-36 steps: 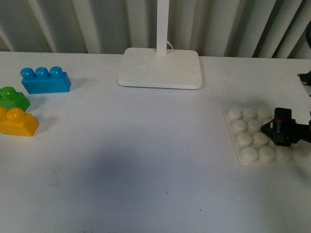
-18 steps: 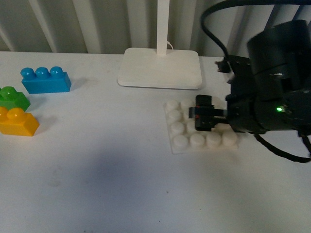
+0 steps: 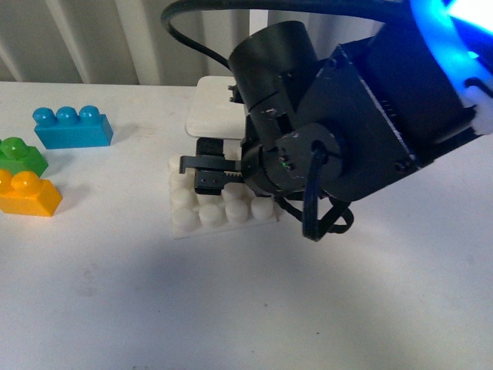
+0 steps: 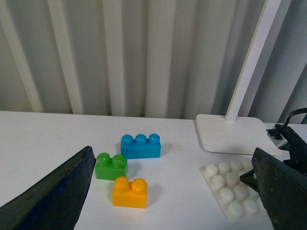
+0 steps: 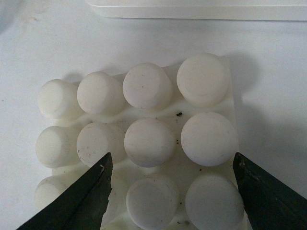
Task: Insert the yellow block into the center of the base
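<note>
The yellow block (image 3: 28, 193) lies at the table's left edge; it also shows in the left wrist view (image 4: 130, 192). The base (image 3: 187, 212), a white studded plate, lies near the table's middle and also shows in the left wrist view (image 4: 225, 189). My right gripper (image 3: 206, 176) is shut on the base, reaching over its studs from the right. In the right wrist view the base (image 5: 148, 141) fills the frame between the right gripper's (image 5: 171, 189) jaws. My left gripper (image 4: 175, 201) is open, empty, above the table, away from the bricks.
A green two-stud brick (image 3: 19, 156) sits just behind the yellow block, and a blue three-stud brick (image 3: 71, 127) behind that. A white lamp stand (image 3: 212, 108) with a pole stands at the back, partly hidden by my right arm.
My right arm has dragged the base leftward across the table, from the right edge to near the middle. The bricks have not moved.
</note>
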Robot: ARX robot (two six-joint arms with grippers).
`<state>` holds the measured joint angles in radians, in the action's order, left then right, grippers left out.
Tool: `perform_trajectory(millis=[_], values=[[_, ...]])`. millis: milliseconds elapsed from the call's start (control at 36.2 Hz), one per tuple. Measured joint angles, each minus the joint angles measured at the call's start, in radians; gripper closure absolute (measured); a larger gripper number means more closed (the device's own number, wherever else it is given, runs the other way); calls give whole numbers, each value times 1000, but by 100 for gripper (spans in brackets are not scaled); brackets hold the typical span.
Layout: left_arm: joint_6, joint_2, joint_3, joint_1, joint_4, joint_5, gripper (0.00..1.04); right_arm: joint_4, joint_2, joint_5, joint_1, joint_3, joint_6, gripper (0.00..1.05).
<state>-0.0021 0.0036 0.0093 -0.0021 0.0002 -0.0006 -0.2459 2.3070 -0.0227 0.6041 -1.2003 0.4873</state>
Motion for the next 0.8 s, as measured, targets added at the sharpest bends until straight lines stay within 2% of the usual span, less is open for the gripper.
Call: perform_trajectory(millis=[221, 525, 802], values=[[0, 0, 0, 0, 0, 0, 6, 39, 42, 8, 55, -87, 55, 31], [0, 0, 0, 0, 0, 0, 6, 80, 66, 7, 73, -157, 113, 30], [0, 0, 0, 0, 0, 0, 6, 2, 24, 30, 60, -76, 152, 28]])
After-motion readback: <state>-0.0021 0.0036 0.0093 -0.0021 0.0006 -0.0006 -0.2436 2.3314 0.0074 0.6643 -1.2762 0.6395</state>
